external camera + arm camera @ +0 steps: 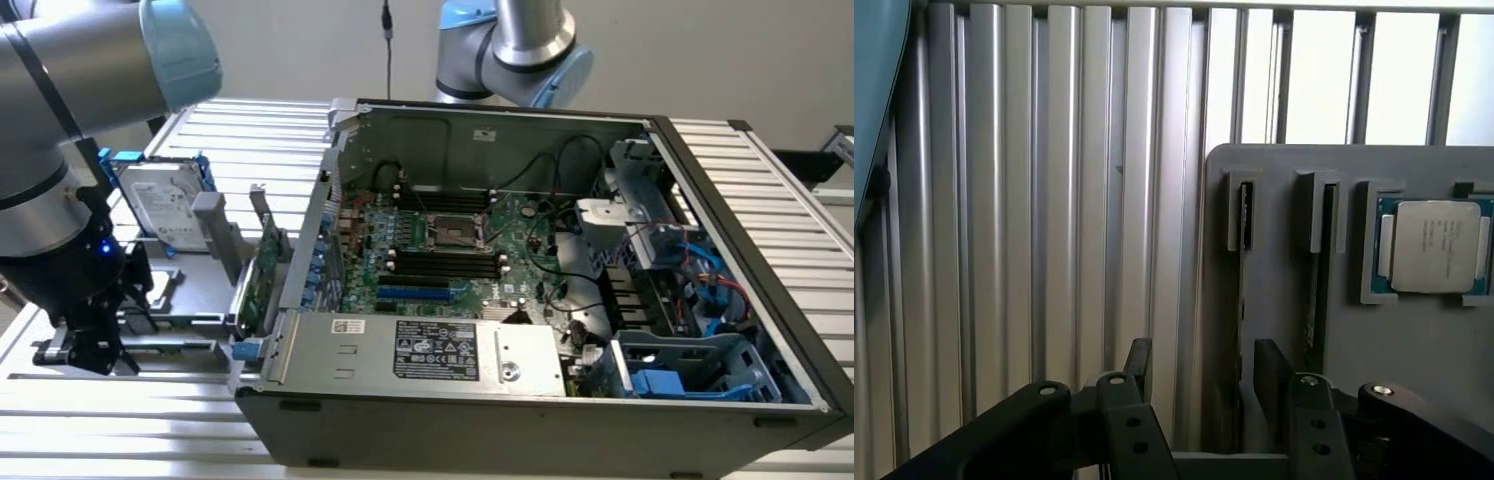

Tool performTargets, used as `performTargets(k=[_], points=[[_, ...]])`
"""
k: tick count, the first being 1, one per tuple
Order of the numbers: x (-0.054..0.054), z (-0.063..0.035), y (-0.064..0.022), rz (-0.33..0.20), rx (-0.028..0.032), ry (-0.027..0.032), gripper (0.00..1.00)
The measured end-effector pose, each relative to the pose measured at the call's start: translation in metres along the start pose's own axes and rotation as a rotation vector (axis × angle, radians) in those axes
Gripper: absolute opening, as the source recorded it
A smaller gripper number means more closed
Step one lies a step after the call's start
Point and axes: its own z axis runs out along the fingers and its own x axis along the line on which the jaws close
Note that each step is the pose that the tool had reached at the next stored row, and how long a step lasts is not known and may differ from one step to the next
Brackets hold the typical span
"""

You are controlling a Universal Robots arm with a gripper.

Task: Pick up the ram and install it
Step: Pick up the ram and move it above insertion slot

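RAM stick (1239,300), dark and seemingly on edge, sits in a slot of the grey tray (1414,350), in the gap between the fingers (1267,375) and closer to one of them. The gripper (1204,352) is spread wide, neither finger pressing the stick. Past the nearer finger lies a second slot (1318,270), then the silver processor (1435,245). Behind the other finger runs the ribbed aluminium table (1034,200).

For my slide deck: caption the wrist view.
Open gripper lined up on the ram slotted in a grey tray, processor chip alongside.
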Motion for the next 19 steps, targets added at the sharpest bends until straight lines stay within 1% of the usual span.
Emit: performTargets(k=[1, 2, 4, 8, 9, 10, 15, 16, 19], points=[[0.0, 0.0017, 0.0, 0.0, 0.0001, -0.002, 0.54], [0.0, 0.0029, 0.0, 0.0, 0.0002, -0.0055, 0.54], [0.0, 0.005, 0.0, 0.0, 0.0004, -0.0149, 0.54], [0.0, 0.0071, 0.0, -0.001, 0.0011, -0.0411, 0.54], [0.0, 0.0074, 0.0, -0.001, 0.0002, -0.0456, 0.54], [0.0, 0.0079, 0.0, -0.001, -0.0017, -0.0481, 0.54], [0.0, 0.0108, 0.0001, -0.002, -0.0182, -0.0509, 0.54], [0.0, 0.0117, 0.0001, -0.002, -0.0201, -0.0514, 0.54], [0.0, 0.0146, 0.0001, -0.004, -0.0215, -0.0525, 0.54]])
